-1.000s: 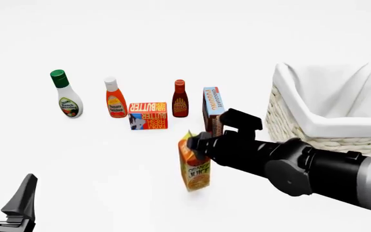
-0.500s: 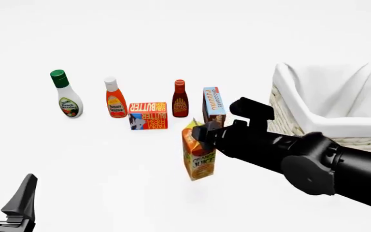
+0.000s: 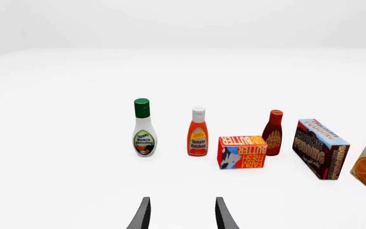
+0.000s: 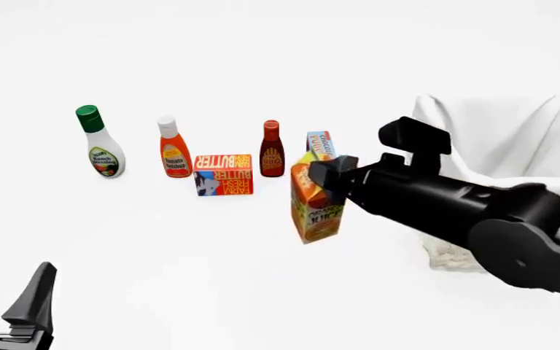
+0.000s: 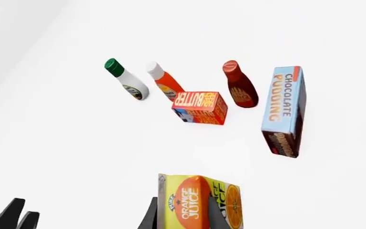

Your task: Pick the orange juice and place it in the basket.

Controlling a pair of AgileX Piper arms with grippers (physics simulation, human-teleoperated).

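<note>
Fingers of the black right gripper (image 4: pixel 331 177) pinch the small orange-and-yellow gable-topped juice carton (image 4: pixel 317 206) near its top, holding it clear of the table for carrying to the cream wicker basket (image 4: pixel 523 138); the left gripper (image 4: pixel 12 306) rests spread and empty.

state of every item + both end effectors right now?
orange juice: held in the right end effector, off the table, tilted
right end effector: shut on the carton
left end effector: open, holds nothing
basket: on the table, no groceries visible inside
ranch bottle: upright
ketchup bottle: upright
BBQ sauce bottle: upright
butter box: on the table
chocolate pudding box: standing on the table
</note>
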